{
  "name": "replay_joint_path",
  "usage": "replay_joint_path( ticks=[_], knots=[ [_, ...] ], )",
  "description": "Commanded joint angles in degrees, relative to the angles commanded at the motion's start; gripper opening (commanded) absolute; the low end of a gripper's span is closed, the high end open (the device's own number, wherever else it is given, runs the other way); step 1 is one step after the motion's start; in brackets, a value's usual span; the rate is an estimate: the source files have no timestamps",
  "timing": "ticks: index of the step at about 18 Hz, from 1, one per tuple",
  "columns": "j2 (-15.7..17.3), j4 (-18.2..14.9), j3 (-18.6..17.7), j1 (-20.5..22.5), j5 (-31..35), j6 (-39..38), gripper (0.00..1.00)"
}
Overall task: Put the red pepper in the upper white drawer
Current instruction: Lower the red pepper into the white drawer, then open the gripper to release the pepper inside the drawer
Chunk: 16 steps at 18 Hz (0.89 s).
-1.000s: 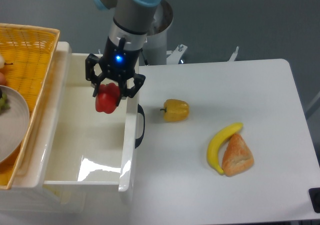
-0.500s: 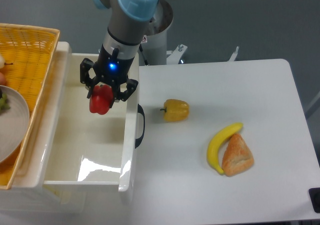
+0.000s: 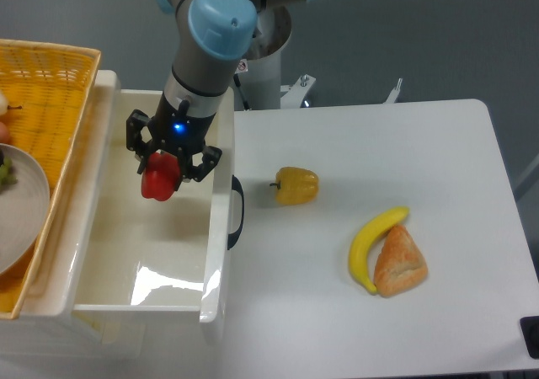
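The black two-finger gripper (image 3: pixel 162 167) clamps the small glossy red pepper (image 3: pixel 159 178) — hanging lengthwise downward — above the glossy white plastic drawer (image 3: pixel 160 265).

readable text: none | labels/brands/numbers: none legible on arm, drawer, basket or table | possible sticker — small white patch with a red mark on the arm's base column (image 3: pixel 242 66), upper middle of the frame — too small to read | signs: none

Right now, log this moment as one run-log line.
phase: carry | pincer: shut on red pepper | position: over open upper white drawer | release: not yet
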Motion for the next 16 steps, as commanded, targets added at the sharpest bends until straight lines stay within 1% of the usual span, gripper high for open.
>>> replay_joint_path(
  ticks=[3,6,16],
  knots=[
    [0.0,0.1,0.1,0.0,0.0,0.1,0.60],
    [0.0,0.2,0.3,-1.1,0.1,0.1,0.60],
    [-0.6,0.4,0.8,-1.8,0.1,0.3,0.61]
  ],
)
